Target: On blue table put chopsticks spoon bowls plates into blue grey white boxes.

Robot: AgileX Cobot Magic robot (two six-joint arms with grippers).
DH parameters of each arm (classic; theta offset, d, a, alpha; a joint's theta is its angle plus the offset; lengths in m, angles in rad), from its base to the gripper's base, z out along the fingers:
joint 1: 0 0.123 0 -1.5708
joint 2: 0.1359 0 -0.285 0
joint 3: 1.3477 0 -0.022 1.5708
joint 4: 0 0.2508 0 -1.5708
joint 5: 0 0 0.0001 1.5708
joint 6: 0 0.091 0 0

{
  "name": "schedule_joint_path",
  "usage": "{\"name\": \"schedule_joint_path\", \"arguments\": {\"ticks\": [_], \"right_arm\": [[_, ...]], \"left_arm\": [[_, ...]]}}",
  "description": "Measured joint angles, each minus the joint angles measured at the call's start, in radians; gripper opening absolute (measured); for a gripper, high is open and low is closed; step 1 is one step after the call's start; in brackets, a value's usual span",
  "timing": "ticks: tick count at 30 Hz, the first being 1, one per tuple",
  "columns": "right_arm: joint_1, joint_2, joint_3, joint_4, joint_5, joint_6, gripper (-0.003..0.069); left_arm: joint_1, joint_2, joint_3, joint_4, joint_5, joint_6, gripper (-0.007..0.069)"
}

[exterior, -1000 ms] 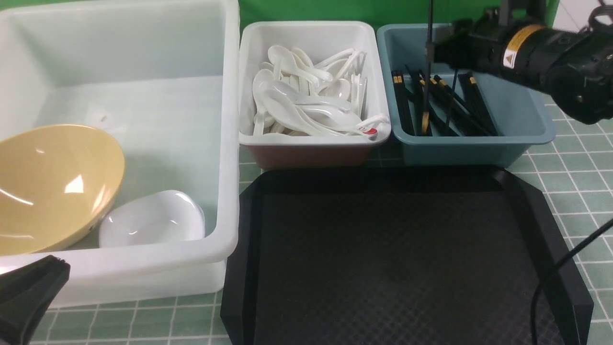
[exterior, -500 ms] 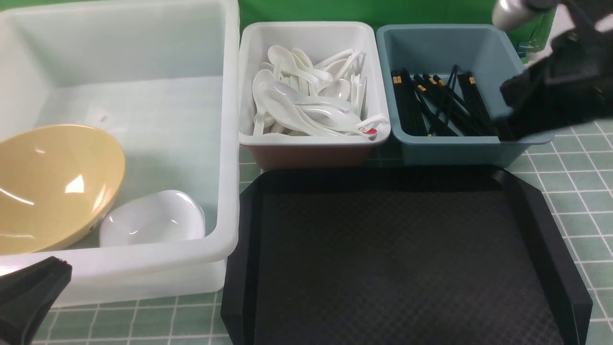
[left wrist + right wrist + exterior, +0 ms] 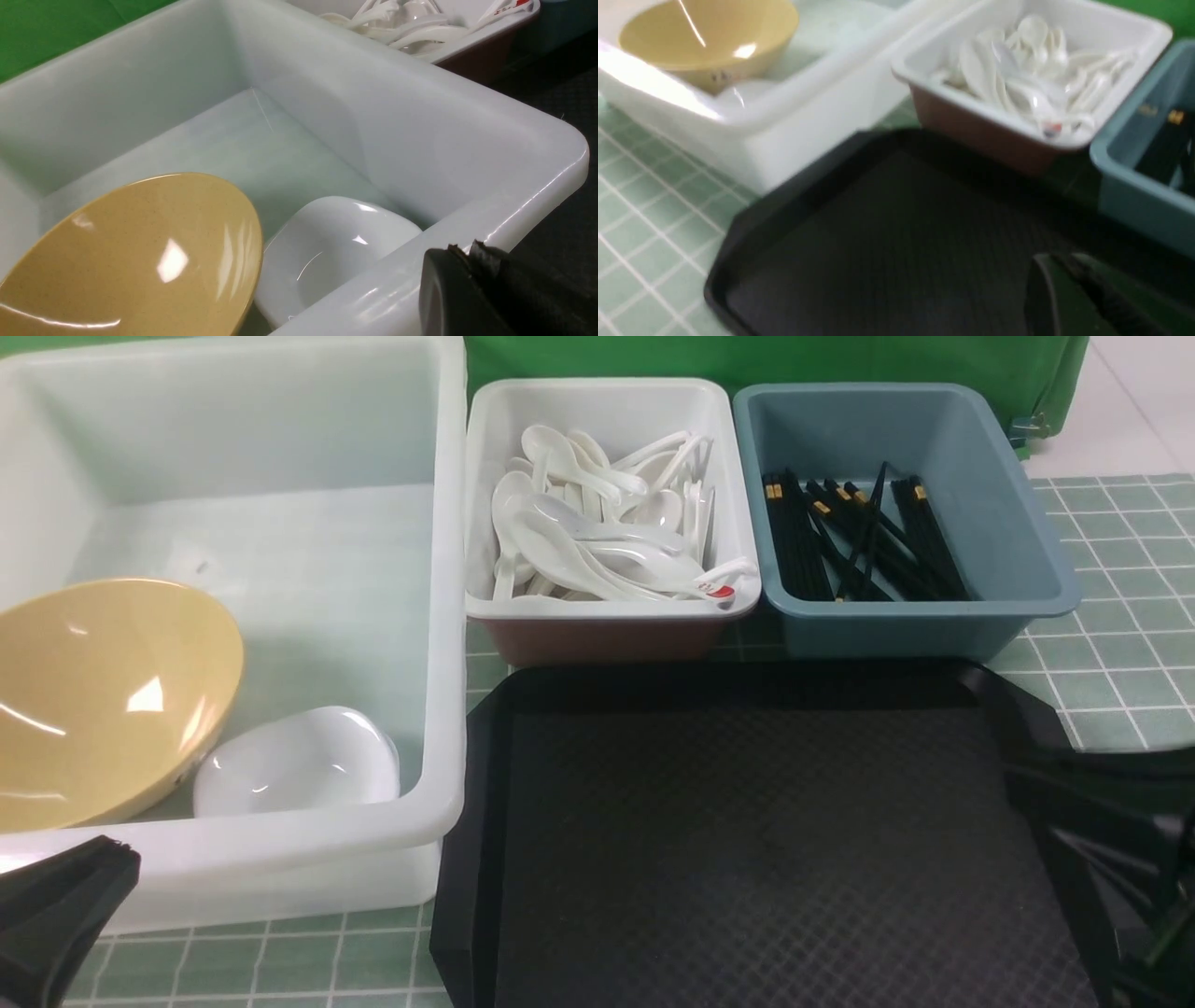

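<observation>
Across the pale grey-green tiled table (image 3: 1111, 663) you have three tubs sorted by type. Your large translucent white box (image 3: 448, 616) holds the wide mustard-yellow bowl (image 3: 103, 700), tilted against a small glossy white dish (image 3: 299, 761), probably because they share its near corner. White soup spoons (image 3: 597, 532) are heaped in the small white box (image 3: 607, 607); thin black chopsticks (image 3: 859, 537) lie in the blue-grey box (image 3: 1027, 588). Nothing lies on your black textured tray (image 3: 747, 840), so sorting looks essentially finished. Your left gripper (image 3: 56, 915) sits low beside the big box; your right gripper (image 3: 1083, 298) hangs over the tray. Both claws are closed; neither visibly holds anything.
</observation>
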Motion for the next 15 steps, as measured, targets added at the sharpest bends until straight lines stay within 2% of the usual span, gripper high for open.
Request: {"name": "schedule_joint_path", "arguments": {"ticks": [3,7,14,15], "right_arm": [[0.001,-0.049,0.032,-0.013,0.107,0.0,0.0037],[-0.034,-0.183,0.154,-0.072,0.06,-0.019,0.0037],[-0.296,-0.548,0.385,0.09,-0.034,-0.293,0.0039],[-0.368,-0.616,0.424,0.144,-0.043,-0.36,0.004]], "left_arm": [[0.0,0.0,0.0,0.0,0.0,0.0,0.0004],[0.0,0.0,0.0,0.0,0.001,0.0,0.0004],[0.0,0.0,0.001,-0.003,0.003,0.0,0.0004],[0.0,0.0,0.001,-0.003,0.003,0.0,0.0004]]}}
